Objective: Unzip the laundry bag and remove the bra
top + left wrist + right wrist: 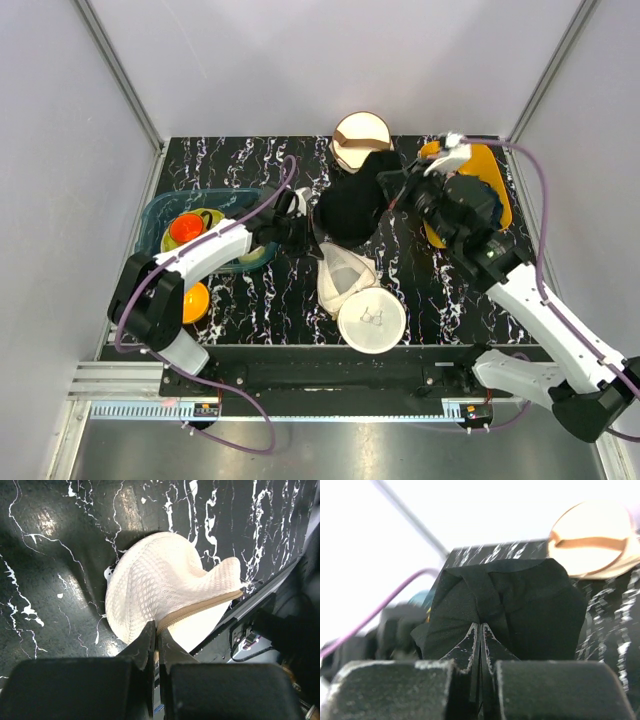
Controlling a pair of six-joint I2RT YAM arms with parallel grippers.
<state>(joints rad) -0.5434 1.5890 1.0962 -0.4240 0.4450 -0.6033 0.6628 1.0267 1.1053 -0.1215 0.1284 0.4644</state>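
Note:
The laundry bag (345, 275) lies near the table's front edge. It is white mesh and spread apart, and its round half with the black drawing (372, 318) faces up. In the left wrist view the laundry bag (150, 585) shows a tan zipper band (200, 607) running straight into my fingertips. My left gripper (312, 243) (158, 627) is shut on that zipper edge. My right gripper (385, 195) (480, 625) is shut, with folds of the dark bra (350, 212) (520, 605) gathered at its tips.
A cream round bag with a brown band (362, 140) stands at the back. A yellow bin stands under the right arm. A teal bin (160, 215) at the left holds an orange cup (185, 228), and an orange dish (196, 300) sits near it.

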